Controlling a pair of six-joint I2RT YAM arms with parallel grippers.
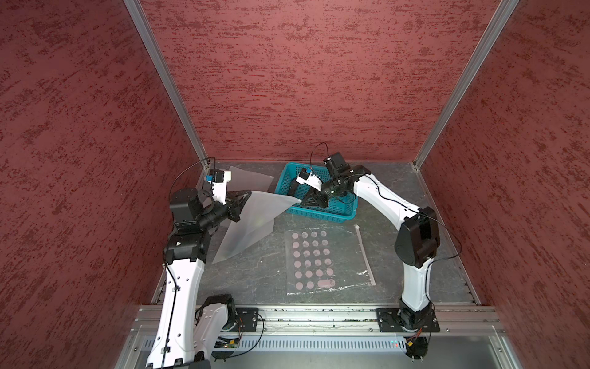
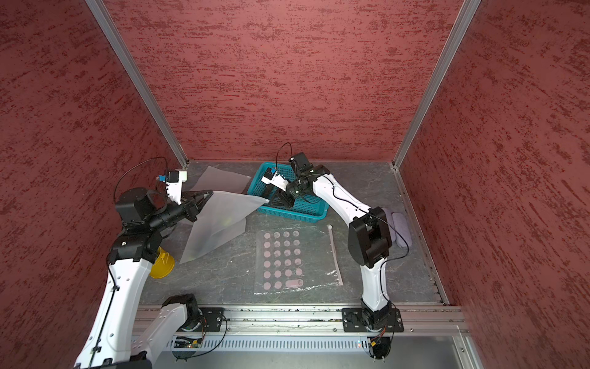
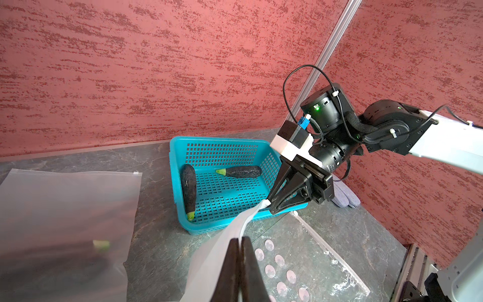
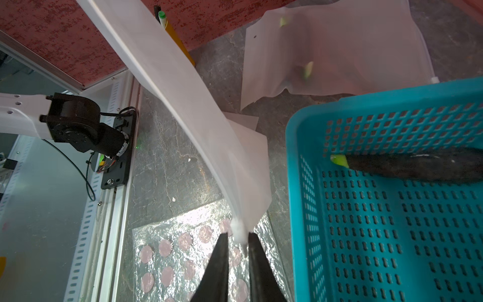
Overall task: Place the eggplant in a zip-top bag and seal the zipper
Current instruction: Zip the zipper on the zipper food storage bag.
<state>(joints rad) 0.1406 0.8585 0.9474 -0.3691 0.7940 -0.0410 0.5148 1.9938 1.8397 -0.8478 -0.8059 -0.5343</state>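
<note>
While both arms stand bent at the elbow and lean over the grey table [image 1: 249, 281], a frosted translucent zip-top bag [image 1: 252, 220] hangs stretched between them. The left arm rises from the near left and its forearm points to the right. The left pincer [image 1: 250, 192] is fully closed on one end of the bag's top edge. The right arm reaches far and to the left over a teal perforated plastic basket [image 3: 219, 140]. The right pincer [image 4: 237, 235] holds its jaws a little apart, with the white slider end of the bag between the tips.

One dark purple eggplant with a green stem [image 3: 188, 188] lies along the basket's left wall, and a second eggplant [image 3: 241, 171] lies apart from it in the same basket. The hanging bag is empty. A second frosted bag [image 3: 65, 209] lies flat at the far left of the table, and a blurred dark shape with a green tip shows through it.
</note>
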